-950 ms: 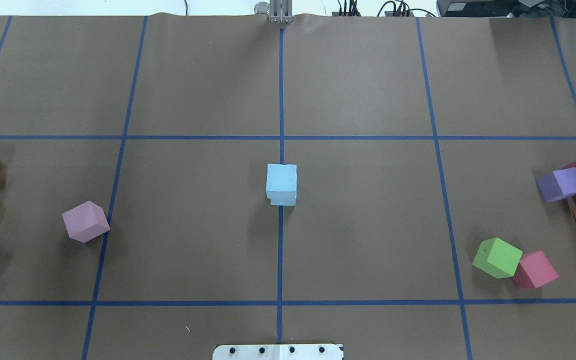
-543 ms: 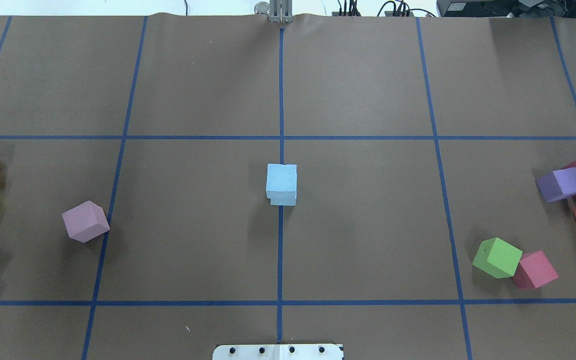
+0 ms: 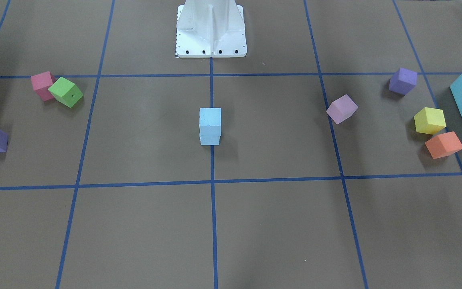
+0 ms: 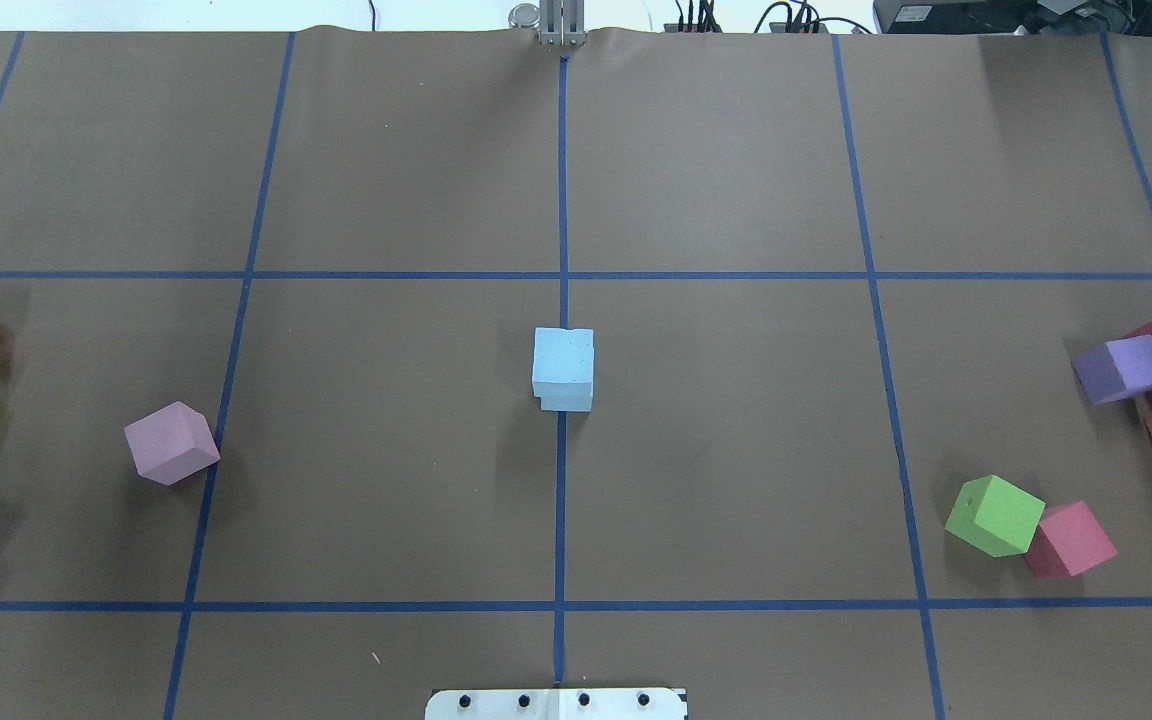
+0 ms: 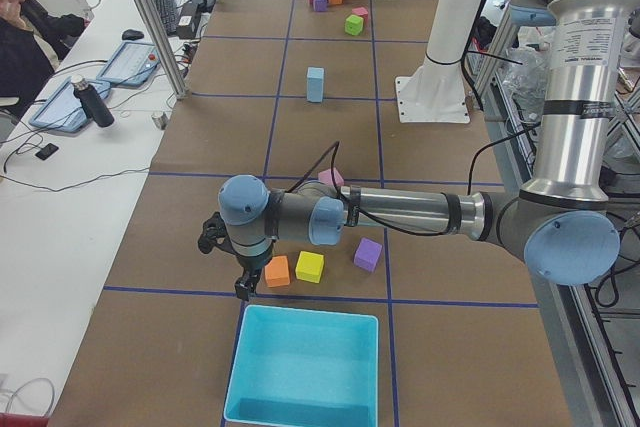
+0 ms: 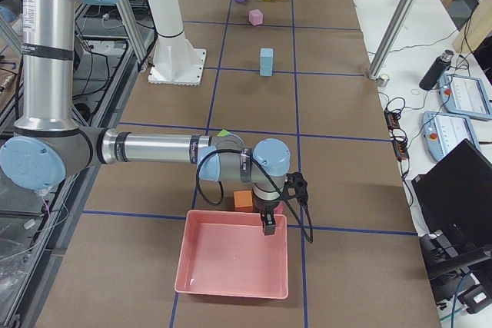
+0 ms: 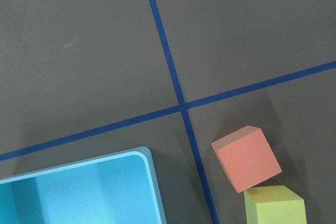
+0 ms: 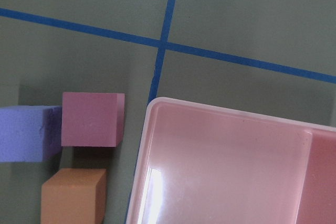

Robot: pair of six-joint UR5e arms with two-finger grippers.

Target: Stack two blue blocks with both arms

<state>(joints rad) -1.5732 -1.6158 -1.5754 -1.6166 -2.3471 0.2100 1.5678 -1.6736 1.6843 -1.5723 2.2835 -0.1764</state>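
- Brown paper table (image 4: pixel 386 180) marked off by a blue tape grid (image 4: pixel 562 200). Loose coloured foam cubes lie towards both ends, well apart from the middle.
- Blue blocks: both at the table's centre, on the middle tape line. Upper blue block (image 3: pixel 210 117) rests on top of the lower blue block (image 3: pixel 209 139). From overhead the edges look not quite flush, with a sliver of the lower one showing at the near side. The stack stands upright and nothing touches it.
- Left arm (image 5: pixel 400 212): stretched low over the table end on its own side, well apart from the stack. Left gripper (image 5: pixel 242 287) hangs just beside the turquoise bin (image 5: pixel 300 362), near an orange cube (image 7: pixel 245 157) and a yellow cube (image 7: pixel 274 205).
- Right arm (image 6: pixel 154 147): likewise at the opposite end. Right gripper (image 6: pixel 267 224) hangs over the far rim of the pink bin (image 6: pixel 234 259).
- Fingers: each gripper shows only in a side view and neither wrist camera catches its own fingertips, so I cannot tell whether they are spread or pressed together. No block is visible in either.
- Progress, as a judgement: the stacking looks done, with one blue block on the other and both arms clear. Nothing appears left beyond the stack holding.
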